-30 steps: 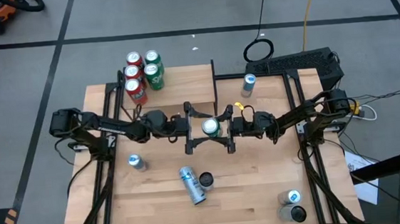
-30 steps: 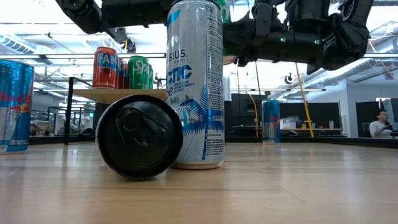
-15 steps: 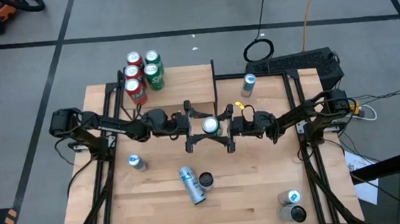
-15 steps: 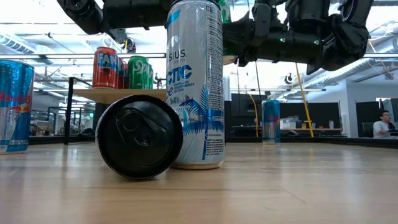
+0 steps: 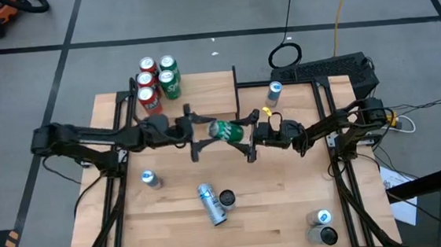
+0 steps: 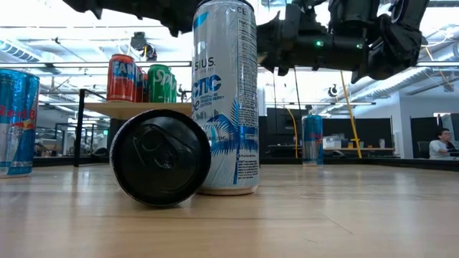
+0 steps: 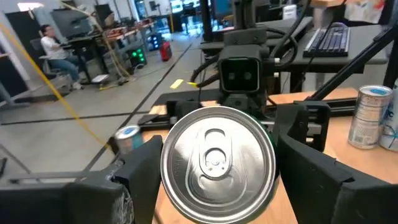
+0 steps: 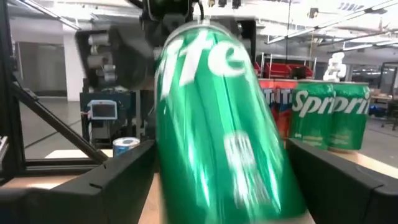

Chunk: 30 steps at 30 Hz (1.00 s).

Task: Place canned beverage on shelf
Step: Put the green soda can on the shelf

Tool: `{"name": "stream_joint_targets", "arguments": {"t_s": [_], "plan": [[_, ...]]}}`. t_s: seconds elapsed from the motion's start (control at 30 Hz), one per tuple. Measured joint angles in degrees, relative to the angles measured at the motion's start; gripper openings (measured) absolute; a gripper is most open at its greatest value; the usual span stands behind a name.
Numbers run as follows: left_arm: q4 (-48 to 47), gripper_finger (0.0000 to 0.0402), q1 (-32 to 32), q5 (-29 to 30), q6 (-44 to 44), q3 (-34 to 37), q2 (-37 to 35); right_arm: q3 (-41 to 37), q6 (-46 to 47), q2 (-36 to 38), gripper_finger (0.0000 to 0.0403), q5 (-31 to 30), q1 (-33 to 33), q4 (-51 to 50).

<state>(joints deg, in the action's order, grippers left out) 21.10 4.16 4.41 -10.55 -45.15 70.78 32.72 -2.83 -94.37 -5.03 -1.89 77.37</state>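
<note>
The left gripper (image 5: 199, 134) pinches the green can (image 5: 225, 130) mid-frame, the right gripper (image 5: 250, 141) spread; I'd carry it level to the shelf (image 5: 151, 85), upper left, clear of the 5 cans (image 5: 157, 83).

Both arms stretched toward table centre, left end effector (image 5: 203, 133) gripping, right end effector (image 5: 247, 141) spread wide

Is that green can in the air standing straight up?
No, the green can lies tilted on its side between the left gripper and right gripper.
</note>
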Motion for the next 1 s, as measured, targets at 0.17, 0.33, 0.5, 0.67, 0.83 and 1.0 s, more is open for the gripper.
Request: {"name": "stream_joint_targets", "arguments": {"t_s": [0.17,0.33,0.5,0.67,0.83,1.0], "plan": [[-1.77,0.0265,0.89,3.91,0.64,-0.07,-3.93,-0.27,0.64,-0.03,0.0340,0.87,0.16,-0.02],[-3.82,0.0248,0.69,3.46,1.15,-0.04,-3.80,-0.27,0.81,-0.07,0.0340,1.17,0.11,0.14],[-7.22,0.0225,0.95,7.02,1.03,-0.07,-6.06,-0.27,0.79,-0.09,0.0340,0.80,0.17,-1.27],[-8.60,0.0223,1.68,9.12,1.19,-0.07,-8.33,-0.31,0.59,-0.09,0.0340,0.74,0.13,-1.23],[-8.88,0.0223,1.79,9.19,1.22,-0.07,-9.72,-0.31,0.61,-0.12,0.0340,0.78,0.13,-1.79],[-11.18,0.0223,2.43,11.92,1.22,-0.08,-11.80,-0.31,0.61,-0.13,0.0340,0.78,0.13,-1.98]]}}
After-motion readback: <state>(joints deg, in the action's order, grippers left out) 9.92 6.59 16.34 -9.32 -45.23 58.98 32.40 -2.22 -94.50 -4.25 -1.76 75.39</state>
